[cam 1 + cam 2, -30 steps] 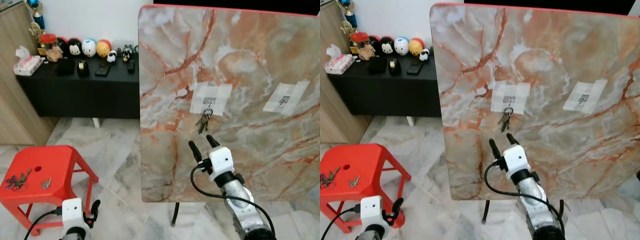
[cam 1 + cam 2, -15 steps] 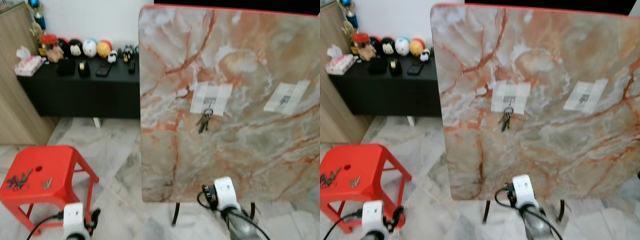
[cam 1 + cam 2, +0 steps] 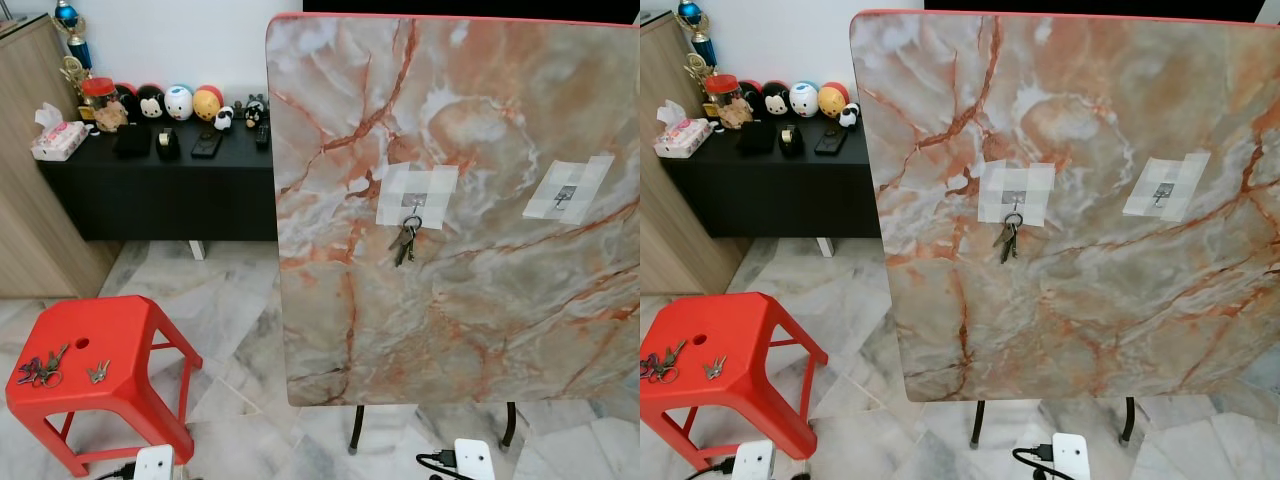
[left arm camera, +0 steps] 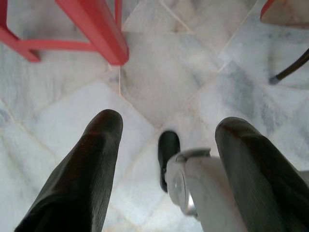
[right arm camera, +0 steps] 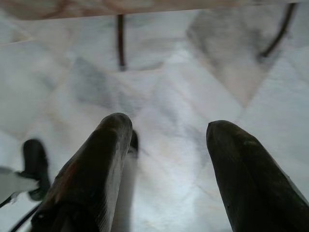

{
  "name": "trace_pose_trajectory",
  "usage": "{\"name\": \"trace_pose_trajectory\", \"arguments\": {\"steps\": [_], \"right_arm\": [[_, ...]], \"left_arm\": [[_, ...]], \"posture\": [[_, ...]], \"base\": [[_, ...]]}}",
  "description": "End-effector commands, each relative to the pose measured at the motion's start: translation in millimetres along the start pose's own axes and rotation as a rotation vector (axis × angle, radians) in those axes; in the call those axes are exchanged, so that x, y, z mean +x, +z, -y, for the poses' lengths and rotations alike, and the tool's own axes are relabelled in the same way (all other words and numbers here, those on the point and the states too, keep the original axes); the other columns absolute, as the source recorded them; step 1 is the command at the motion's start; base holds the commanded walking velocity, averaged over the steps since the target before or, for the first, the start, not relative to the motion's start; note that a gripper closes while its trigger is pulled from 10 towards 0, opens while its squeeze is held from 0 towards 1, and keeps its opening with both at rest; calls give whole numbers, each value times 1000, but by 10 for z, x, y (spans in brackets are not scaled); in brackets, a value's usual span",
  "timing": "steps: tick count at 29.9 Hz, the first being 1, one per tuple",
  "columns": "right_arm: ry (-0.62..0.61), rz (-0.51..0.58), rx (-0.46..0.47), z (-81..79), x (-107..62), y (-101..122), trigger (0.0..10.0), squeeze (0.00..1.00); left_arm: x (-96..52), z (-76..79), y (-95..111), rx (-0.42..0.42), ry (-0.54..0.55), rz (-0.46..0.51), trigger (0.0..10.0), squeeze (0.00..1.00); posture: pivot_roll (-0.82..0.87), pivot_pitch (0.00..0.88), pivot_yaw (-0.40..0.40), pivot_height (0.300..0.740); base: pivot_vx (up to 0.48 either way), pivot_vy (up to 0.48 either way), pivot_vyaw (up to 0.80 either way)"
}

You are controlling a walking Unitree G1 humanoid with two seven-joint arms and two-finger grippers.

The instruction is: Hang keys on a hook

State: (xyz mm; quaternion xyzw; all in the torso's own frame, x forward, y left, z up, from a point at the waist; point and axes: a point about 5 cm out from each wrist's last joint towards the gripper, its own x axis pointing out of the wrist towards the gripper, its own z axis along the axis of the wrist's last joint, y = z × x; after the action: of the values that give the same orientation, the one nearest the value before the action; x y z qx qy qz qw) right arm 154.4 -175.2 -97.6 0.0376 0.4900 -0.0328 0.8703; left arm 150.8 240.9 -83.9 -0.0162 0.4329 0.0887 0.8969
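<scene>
A small bunch of metal keys (image 3: pixel 404 243) hangs on the taped hook (image 3: pixel 414 206) at the centre of the upright marble-patterned board (image 3: pixel 470 120). Both the left gripper (image 4: pixel 166 169) and right gripper (image 5: pixel 166 159) hang spread apart and empty, low above the floor. More keys (image 3: pixel 40 366) lie on the red plastic stool (image 3: pixel 130 340) at lower left; reaching for them could jostle the board and shake the hung bunch loose.

Marble board (image 3: pixel 460 200): right side cut off by the frame edge. 
Keys (image 3: pixel 404 240) hanging on the board: too small to count. 
Hooks (image 3: pixel 413 205) under the tape patches: shape too small to make out. 
Loose keys (image 3: pixel 40 366) on the red stool (image 3: pixel 100 340), left of the board: bunch too small to separate. 
Stool legs (image 4: pixel 96 29): cut off above. 
Board stand legs (image 5: pixel 120 41): blurred, tops cut off.
</scene>
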Motion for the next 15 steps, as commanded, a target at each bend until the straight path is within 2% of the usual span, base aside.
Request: {"name": "trace_pose_trajectory", "arguments": {"steps": [1, 8, 11, 15], "right_arm": [[7, -9, 16, 8, -5, -26, 10000, 0], [7, 10, 25, 5, 8, 49, 10000, 0], [37, 34, 6, -72, 26, 142, 10000, 0], [26, 39, 7, -68, 30, 167, 10000, 0]], "left_arm": [[1, 21, -39, -27, -4, -33, 10000, 0], [15, -9, 8, -72, 0, -31, 10000, 0], [-12, -119, -46, -98, 14, -61, 10000, 0], [-48, -185, -144, -119, 34, -103, 10000, 0]], "posture": [[5, 0, -47, 740], [8, 0, -52, 740], [14, 0, -53, 740], [20, 0, -53, 740]], "base": [[0, 0, 0], [0, 0, 0], [0, 0, 0], [0, 0, 0]]}}
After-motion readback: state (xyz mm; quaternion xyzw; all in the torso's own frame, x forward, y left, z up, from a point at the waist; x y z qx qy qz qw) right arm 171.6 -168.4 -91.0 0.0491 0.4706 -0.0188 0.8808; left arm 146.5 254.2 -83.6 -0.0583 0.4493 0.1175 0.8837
